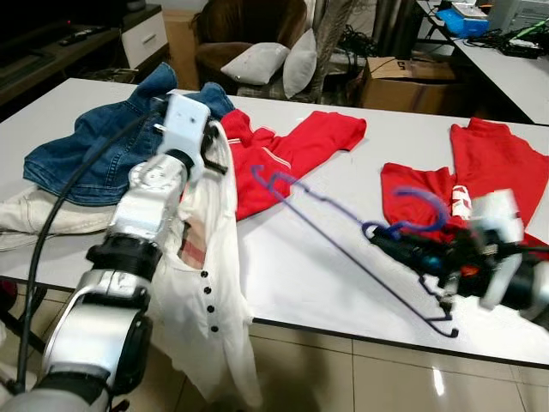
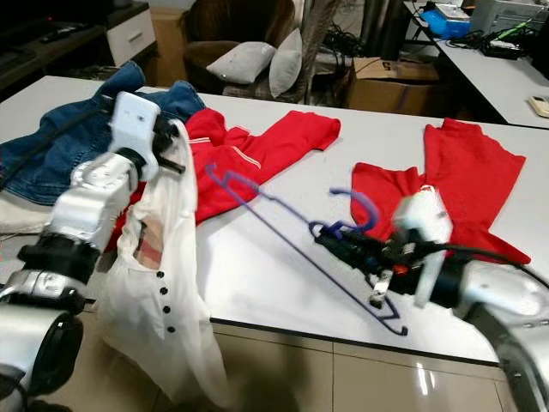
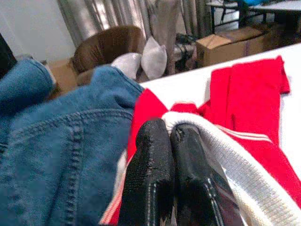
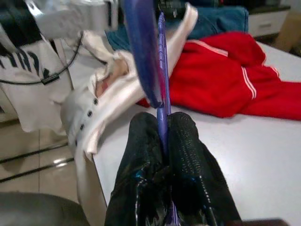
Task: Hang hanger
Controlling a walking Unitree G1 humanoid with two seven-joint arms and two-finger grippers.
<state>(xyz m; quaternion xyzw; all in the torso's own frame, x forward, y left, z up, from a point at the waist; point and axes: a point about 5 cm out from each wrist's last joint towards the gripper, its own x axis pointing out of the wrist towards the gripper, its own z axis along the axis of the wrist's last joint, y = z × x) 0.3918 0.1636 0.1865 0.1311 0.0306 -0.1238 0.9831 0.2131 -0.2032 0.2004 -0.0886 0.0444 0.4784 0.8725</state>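
Note:
A purple wire hanger (image 1: pixel 343 249) hangs slanted just over the white table (image 1: pixel 300 283). My right gripper (image 1: pixel 382 240) is shut on its neck below the hook (image 1: pixel 425 202); in the right wrist view the wire runs between the two fingers (image 4: pixel 188 141). My left gripper (image 1: pixel 214 161) is shut on the collar of a white shirt (image 1: pixel 210 283) with black buttons. It holds the shirt up at the table's front left, and the cloth drapes down past the edge. The left wrist view shows the pressed fingertips (image 3: pixel 150 141) against the ribbed white collar (image 3: pixel 235 160). The hanger's far end points toward the shirt.
A blue denim jacket (image 1: pixel 103 146) and a cream garment (image 1: pixel 34 215) lie at the table's left. Red clothes lie at the middle (image 1: pixel 292 146) and right (image 1: pixel 497 163). Behind the table are a brown armchair with pillows (image 1: pixel 257 51), a cardboard box (image 1: pixel 403 81) and a desk (image 1: pixel 506 64).

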